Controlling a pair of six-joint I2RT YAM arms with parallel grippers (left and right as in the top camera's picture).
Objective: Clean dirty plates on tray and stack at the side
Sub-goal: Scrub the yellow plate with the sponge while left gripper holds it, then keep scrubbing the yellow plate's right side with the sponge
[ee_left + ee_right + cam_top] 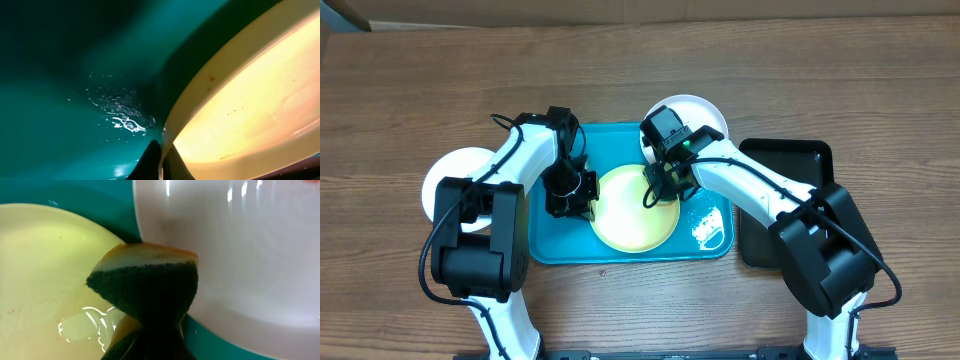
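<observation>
Your left gripper [570, 195] is down at the left edge of the pale yellow-green plate [630, 215], which lies flat in the middle of the turquoise tray [545, 245]. In your left wrist view the plate's rim runs between the two dark fingers [151, 160], so that claw is clenched on the rim. A few tiny reddish specks [211, 77] dot the rim just above it, and beads of water [125, 122] sit on the tray floor beside the plate. Your right gripper [665, 180] hangs over the upper right part of the same plate and is grasping a sponge [145, 287] with its yellow foam up and its dark green scrub face toward the wrist camera. The sponge sits where the yellow-green plate meets the far white plate [695, 108]; you cannot tell from these views whether it is pressing on either one. A thin puddle [82, 325] shines on the yellow-green plate just left of the sponge. The far white plate overlaps the tray's upper right corner. The left white plate [445, 180] lies off the tray on the wooden table [420, 80], partly under your left arm. A wet patch [710, 228] glistens in the tray's lower right corner, and a black tray [790, 160] lies just beside the turquoise one on the right.
</observation>
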